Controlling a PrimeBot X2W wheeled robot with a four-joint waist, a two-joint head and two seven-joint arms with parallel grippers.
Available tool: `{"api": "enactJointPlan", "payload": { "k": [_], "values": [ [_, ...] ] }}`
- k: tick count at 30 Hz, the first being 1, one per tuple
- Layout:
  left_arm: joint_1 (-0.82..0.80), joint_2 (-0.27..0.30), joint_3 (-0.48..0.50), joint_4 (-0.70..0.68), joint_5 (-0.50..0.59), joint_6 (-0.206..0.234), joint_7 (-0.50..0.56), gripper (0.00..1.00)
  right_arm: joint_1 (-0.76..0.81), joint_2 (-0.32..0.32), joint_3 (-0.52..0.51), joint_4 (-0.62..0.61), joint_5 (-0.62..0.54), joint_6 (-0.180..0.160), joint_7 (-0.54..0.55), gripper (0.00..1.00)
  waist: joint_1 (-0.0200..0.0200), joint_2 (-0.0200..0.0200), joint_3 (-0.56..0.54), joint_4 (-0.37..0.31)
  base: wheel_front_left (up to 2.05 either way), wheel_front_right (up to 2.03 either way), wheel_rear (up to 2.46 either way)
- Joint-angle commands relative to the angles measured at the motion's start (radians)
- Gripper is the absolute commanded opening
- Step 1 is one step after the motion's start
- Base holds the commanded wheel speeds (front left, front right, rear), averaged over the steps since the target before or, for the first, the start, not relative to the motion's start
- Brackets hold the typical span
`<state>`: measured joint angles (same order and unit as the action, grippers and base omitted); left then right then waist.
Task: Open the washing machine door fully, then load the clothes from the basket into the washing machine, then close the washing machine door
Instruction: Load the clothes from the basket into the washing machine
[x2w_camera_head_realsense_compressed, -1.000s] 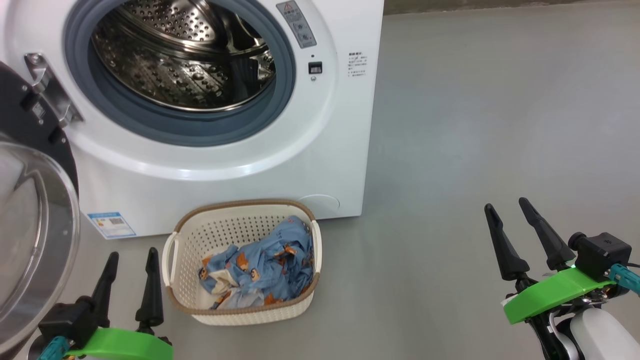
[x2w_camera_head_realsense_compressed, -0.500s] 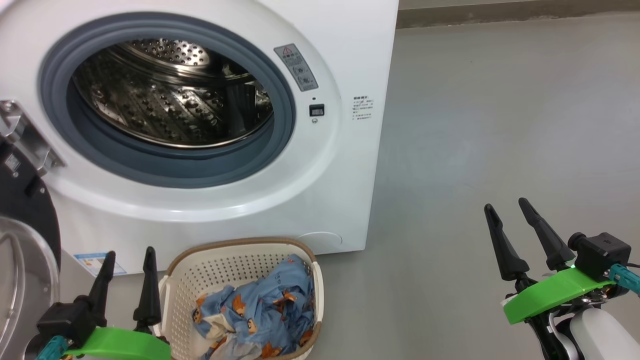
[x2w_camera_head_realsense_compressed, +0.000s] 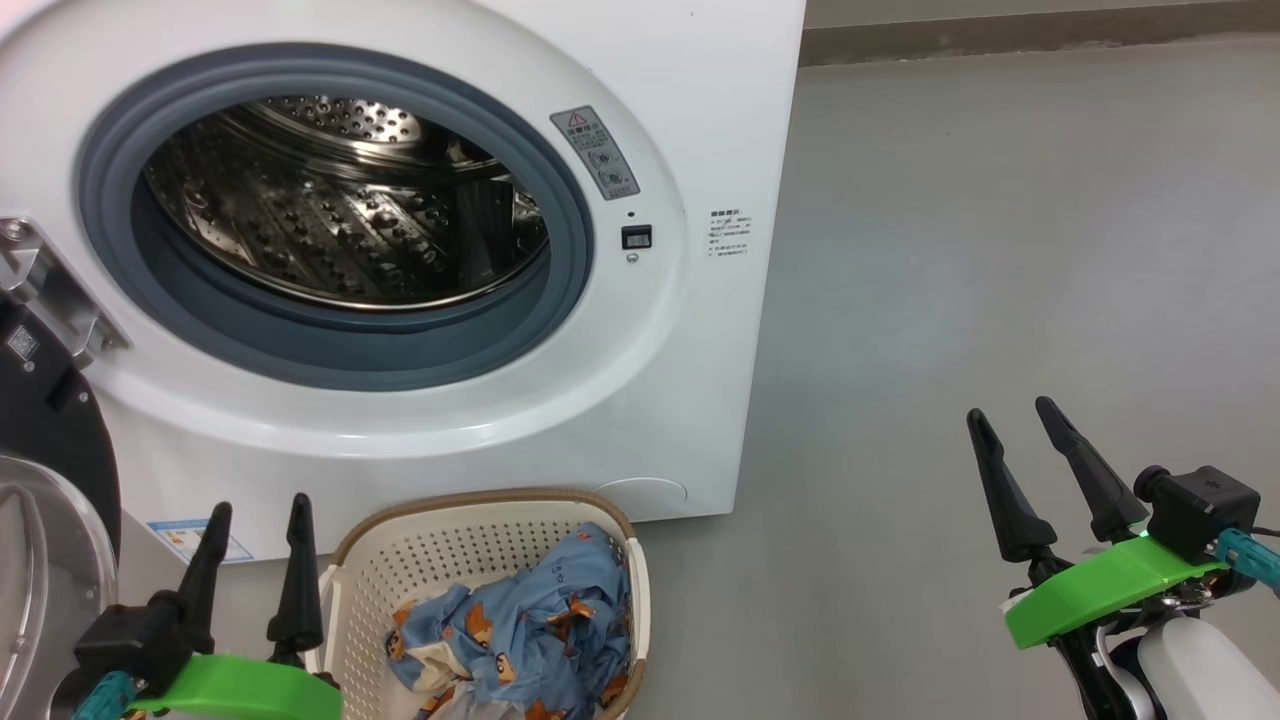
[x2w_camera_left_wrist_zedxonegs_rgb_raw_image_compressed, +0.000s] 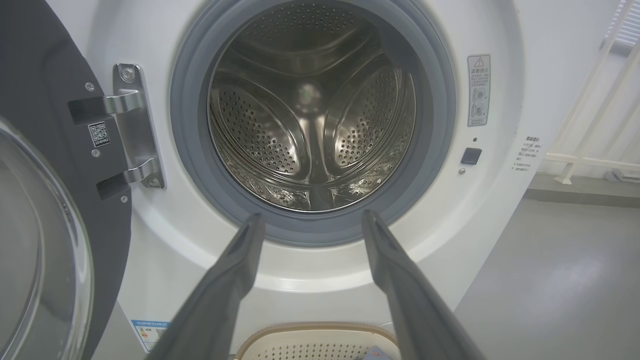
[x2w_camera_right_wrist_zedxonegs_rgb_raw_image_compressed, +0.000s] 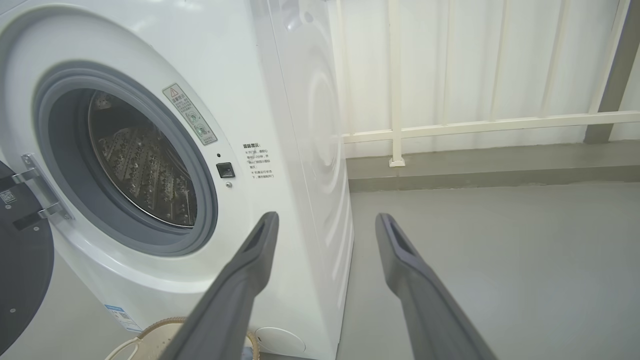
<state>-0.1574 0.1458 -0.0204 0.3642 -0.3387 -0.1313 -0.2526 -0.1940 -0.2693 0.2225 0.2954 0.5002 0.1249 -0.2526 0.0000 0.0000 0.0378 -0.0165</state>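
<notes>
The white washing machine (x2w_camera_head_realsense_compressed: 690, 80) stands ahead with its steel drum (x2w_camera_head_realsense_compressed: 340, 215) bare inside the grey seal. Its door (x2w_camera_head_realsense_compressed: 45, 500) hangs swung out on the left hinge, black rim and glass bowl facing me, as the left wrist view also has the door (x2w_camera_left_wrist_zedxonegs_rgb_raw_image_compressed: 45, 210). The cream basket (x2w_camera_head_realsense_compressed: 400, 570) sits on the floor below the opening and holds the light blue clothes (x2w_camera_head_realsense_compressed: 520, 640). My left gripper (x2w_camera_head_realsense_compressed: 258, 508) is open just left of the basket, empty. My right gripper (x2w_camera_head_realsense_compressed: 1008, 412) is open over bare floor far to the right, empty.
Grey floor (x2w_camera_head_realsense_compressed: 1000, 250) stretches to the right of the machine. A white railing (x2w_camera_right_wrist_zedxonegs_rgb_raw_image_compressed: 475, 125) and a low kerb (x2w_camera_right_wrist_zedxonegs_rgb_raw_image_compressed: 500, 170) run behind it. The open door takes up the room at the lower left.
I have moved closer: machine and basket sit lower in the picture, and the basket's front is now cut off. Both grippers keep their places in the picture and stay open.
</notes>
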Motion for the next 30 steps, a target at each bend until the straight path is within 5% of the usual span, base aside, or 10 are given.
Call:
{"api": "enactJointPlan", "payload": {
  "k": [1,30],
  "values": [
    [-0.027,0.023,0.034,-0.019,0.003,0.001,-0.009,1.0,-0.001,-0.01,0.015,-0.02,0.003,0.006,-0.009,1.0,0.0,0.0,0.0,0.001,0.0,0.0,0.0],
    [-0.03,0.016,0.048,-0.008,0.018,0.001,-0.009,1.0,-0.001,-0.014,0.025,-0.018,0.008,0.006,-0.009,1.0,0.0,0.0,0.0,0.002,0.0,0.0,0.0]
  ]
}}
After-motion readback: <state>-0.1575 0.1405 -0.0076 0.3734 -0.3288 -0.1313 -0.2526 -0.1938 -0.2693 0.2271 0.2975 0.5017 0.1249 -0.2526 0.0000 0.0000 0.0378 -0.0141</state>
